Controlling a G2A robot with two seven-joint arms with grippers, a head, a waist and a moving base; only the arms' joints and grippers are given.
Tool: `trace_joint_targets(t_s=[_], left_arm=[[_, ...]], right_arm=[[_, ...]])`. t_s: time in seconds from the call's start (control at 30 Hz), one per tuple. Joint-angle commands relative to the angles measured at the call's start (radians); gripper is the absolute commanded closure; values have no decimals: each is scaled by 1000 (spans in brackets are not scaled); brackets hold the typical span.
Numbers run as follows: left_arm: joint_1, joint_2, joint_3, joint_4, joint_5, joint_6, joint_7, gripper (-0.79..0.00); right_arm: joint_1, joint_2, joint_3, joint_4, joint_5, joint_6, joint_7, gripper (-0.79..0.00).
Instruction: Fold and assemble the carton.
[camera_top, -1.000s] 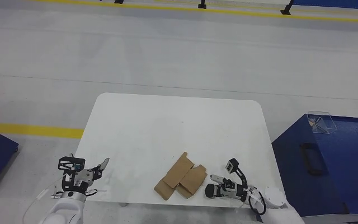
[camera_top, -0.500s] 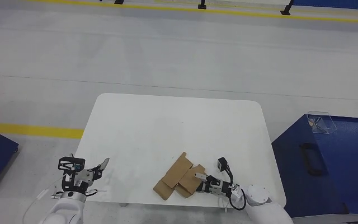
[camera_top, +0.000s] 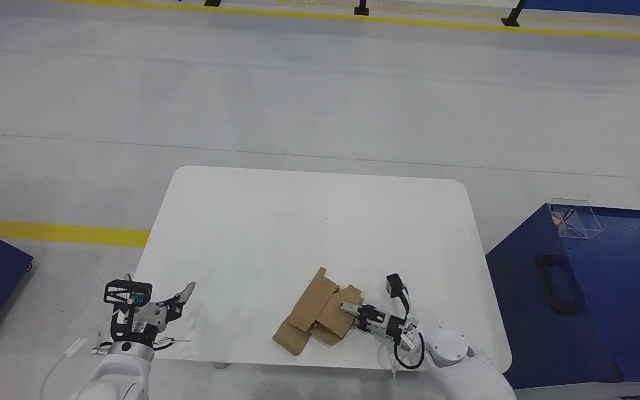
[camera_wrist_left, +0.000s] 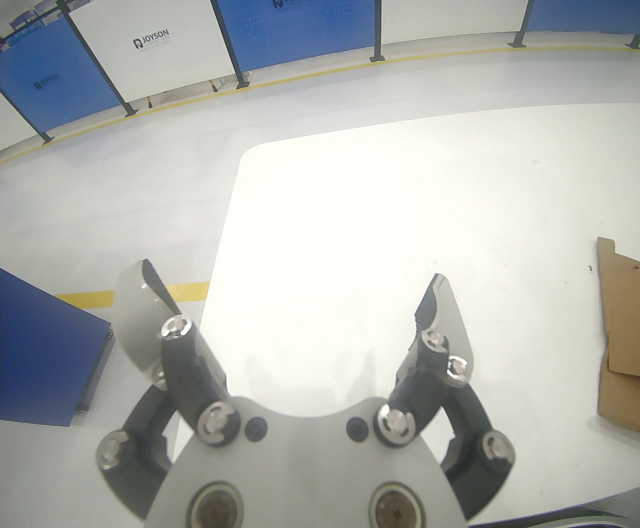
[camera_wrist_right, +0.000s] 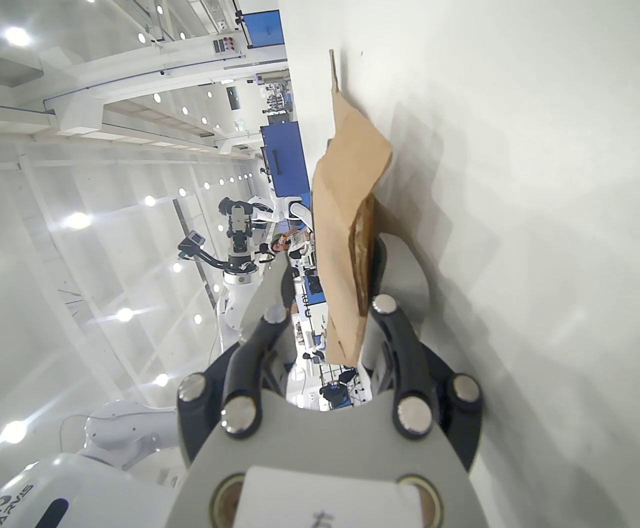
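A flattened brown carton (camera_top: 316, 312) lies on the white table (camera_top: 300, 220) near its front edge. My right gripper (camera_top: 350, 311) is low at the carton's right edge. In the right wrist view the carton (camera_wrist_right: 345, 200) has its edge raised off the table and stands between the fingers of the right gripper (camera_wrist_right: 332, 265). One finger is under the cardboard, the other stands clear of it, and the gripper is closing. My left gripper (camera_top: 176, 299) hovers open by the table's front left corner, far from the carton. Nothing is between the fingers of the left gripper (camera_wrist_left: 295, 285), and the carton (camera_wrist_left: 620, 310) lies off to one side.
A blue cabinet (camera_top: 570, 290) with a clear plastic box (camera_top: 575, 218) on it stands right of the table. Another blue unit (camera_wrist_left: 45, 360) sits on the floor to the left. The table's back and middle are bare white surface.
My right gripper has slid left along the front edge and onto the carton's right edge. The carton has shifted slightly left, its edge lifted. The left arm has not moved.
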Motion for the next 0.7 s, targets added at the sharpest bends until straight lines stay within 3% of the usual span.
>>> trace_joint_targets(t_s=[0.0, 0.27, 0.37, 0.53, 0.67], left_arm=[[0, 0, 0, 0, 0, 0, 0, -785], [0, 0, 0, 0, 0, 0, 0, -785], [0, 0, 0, 0, 0, 0, 0, -785], [0, 0, 0, 0, 0, 0, 0, -785], [0, 0, 0, 0, 0, 0, 0, -785]], right_arm=[[5, -3, -5, 2, 3, -10, -4, 0], [32, 2, 34, -92, 51, -106, 37, 0], [25, 20, 101, -264, 48, -117, 66, 0], [1, 48, 214, -611, 20, -43, 94, 0], [38, 57, 249, -784, 5, -24, 132, 0]])
